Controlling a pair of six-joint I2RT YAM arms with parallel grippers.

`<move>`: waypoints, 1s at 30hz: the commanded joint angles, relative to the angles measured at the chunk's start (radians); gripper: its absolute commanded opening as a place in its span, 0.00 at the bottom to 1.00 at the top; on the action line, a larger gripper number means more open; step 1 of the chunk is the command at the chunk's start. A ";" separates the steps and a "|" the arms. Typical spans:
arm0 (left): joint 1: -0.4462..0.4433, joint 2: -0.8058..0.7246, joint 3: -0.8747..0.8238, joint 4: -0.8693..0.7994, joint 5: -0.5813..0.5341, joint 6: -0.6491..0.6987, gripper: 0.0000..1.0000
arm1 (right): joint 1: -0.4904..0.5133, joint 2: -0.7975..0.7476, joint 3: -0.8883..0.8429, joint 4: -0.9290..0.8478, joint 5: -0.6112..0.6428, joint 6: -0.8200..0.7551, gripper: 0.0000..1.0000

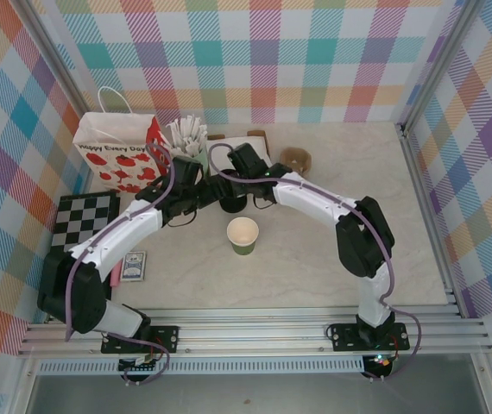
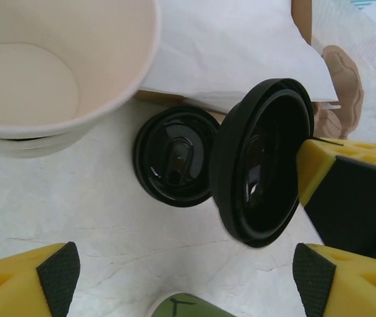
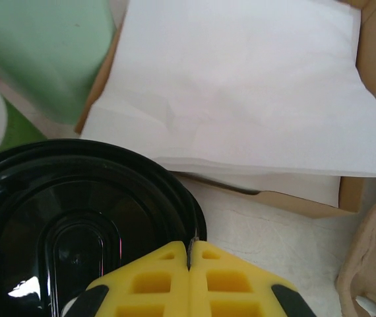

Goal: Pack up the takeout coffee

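Note:
The takeout coffee's green paper cup [image 1: 242, 235] stands upright mid-table with no lid on it, cream inside; its side peeks in at the bottom of the left wrist view [image 2: 188, 305]. My right gripper [image 3: 191, 246] is shut on the rim of a black lid [image 3: 76, 218], holding it tilted on edge [image 2: 262, 162] well above the table. Beside it a second black lid [image 2: 173, 157] lies flat. My left gripper [image 2: 187, 274] hovers open near these lids with nothing between its fingers. From above, both grippers [image 1: 201, 191] [image 1: 233, 185] meet behind the cup.
A stack of lidless cream cups [image 2: 49, 72] stands close on the left. White napkins in a cardboard box [image 3: 241, 86] lie behind the lids, a pulp cup carrier [image 3: 373, 264] to the right. A strawberry paper bag [image 1: 118, 155] and a checkered board [image 1: 84, 217] sit far left.

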 commanded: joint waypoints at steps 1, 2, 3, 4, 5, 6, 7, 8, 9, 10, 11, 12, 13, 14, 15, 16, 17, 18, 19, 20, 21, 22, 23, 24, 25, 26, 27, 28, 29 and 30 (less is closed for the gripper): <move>0.010 0.020 0.052 0.040 0.053 0.029 0.83 | 0.018 -0.054 -0.036 0.114 0.055 -0.045 0.00; 0.010 0.025 0.054 0.040 0.054 0.028 0.81 | 0.020 -0.058 -0.040 0.116 0.062 -0.041 0.00; 0.009 0.027 0.054 0.044 0.051 0.026 0.80 | 0.020 -0.061 -0.042 0.113 0.070 -0.031 0.00; 0.008 0.030 0.052 0.048 0.047 0.020 0.78 | 0.021 -0.066 -0.041 0.103 0.079 -0.010 0.00; 0.008 0.033 0.049 0.055 0.044 0.015 0.77 | 0.022 -0.068 -0.039 0.090 0.087 0.015 0.00; 0.008 0.036 0.044 0.060 0.036 0.008 0.75 | 0.022 -0.071 -0.038 0.079 0.088 0.047 0.00; 0.007 0.041 0.039 0.068 0.033 0.002 0.73 | 0.022 -0.074 -0.035 0.070 0.088 0.068 0.00; 0.005 0.049 0.037 0.078 0.030 -0.002 0.72 | 0.024 -0.073 -0.032 0.063 0.087 0.081 0.00; 0.003 0.059 0.042 0.083 0.031 -0.005 0.71 | 0.027 -0.073 -0.028 0.056 0.089 0.088 0.00; 0.003 0.072 0.048 0.088 0.035 -0.008 0.69 | 0.030 -0.071 -0.025 0.052 0.094 0.093 0.00; -0.001 0.081 0.056 0.091 0.037 -0.008 0.67 | 0.032 -0.071 -0.025 0.052 0.093 0.097 0.00; -0.003 0.092 0.065 0.091 0.031 -0.009 0.66 | 0.032 -0.071 -0.025 0.054 0.092 0.101 0.00; -0.006 0.103 0.073 0.092 0.022 -0.012 0.64 | 0.032 -0.072 -0.025 0.055 0.092 0.106 0.00; -0.007 0.109 0.077 0.096 0.011 -0.014 0.63 | 0.032 -0.073 -0.025 0.054 0.092 0.110 0.00; -0.008 0.116 0.078 0.096 0.000 -0.016 0.60 | 0.034 -0.074 -0.025 0.053 0.091 0.114 0.00; -0.009 0.121 0.080 0.097 -0.007 -0.018 0.56 | 0.034 -0.075 -0.026 0.052 0.088 0.117 0.00; -0.008 0.128 0.084 0.097 -0.012 -0.019 0.51 | 0.035 -0.077 -0.025 0.049 0.088 0.121 0.00; -0.008 0.134 0.088 0.130 -0.011 -0.019 0.45 | 0.035 -0.077 -0.025 0.046 0.085 0.126 0.00; -0.010 0.139 0.091 0.137 -0.009 -0.019 0.38 | 0.035 -0.077 -0.024 0.038 0.086 0.132 0.00; -0.010 0.144 0.095 0.137 -0.011 -0.020 0.33 | 0.035 -0.076 -0.021 0.033 0.085 0.138 0.00; -0.012 0.146 0.097 0.133 -0.018 -0.021 0.29 | 0.035 -0.074 -0.016 0.021 0.086 0.144 0.00; -0.016 0.148 0.099 0.128 -0.025 -0.020 0.26 | 0.035 -0.072 -0.010 0.010 0.084 0.153 0.00; -0.018 0.149 0.099 0.126 -0.032 -0.018 0.24 | 0.035 -0.071 -0.007 0.003 0.077 0.160 0.01; -0.019 0.150 0.100 0.122 -0.037 -0.012 0.20 | 0.035 -0.070 -0.005 -0.002 0.068 0.166 0.02; -0.021 0.150 0.103 0.119 -0.039 -0.002 0.17 | 0.035 -0.069 -0.002 -0.006 0.052 0.175 0.03; -0.021 0.152 0.108 0.116 -0.043 0.016 0.14 | 0.035 -0.068 0.003 -0.013 0.036 0.178 0.05; -0.023 0.154 0.114 0.114 -0.047 0.039 0.10 | 0.035 -0.066 0.011 -0.024 0.023 0.185 0.07; -0.022 0.155 0.121 0.090 -0.056 0.061 0.07 | 0.035 -0.065 0.016 -0.029 0.014 0.186 0.09; -0.023 0.156 0.130 0.068 -0.067 0.089 0.04 | 0.034 -0.066 0.023 -0.034 0.003 0.180 0.11; -0.023 0.156 0.141 0.055 -0.079 0.120 0.02 | 0.032 -0.068 0.030 -0.040 -0.009 0.169 0.13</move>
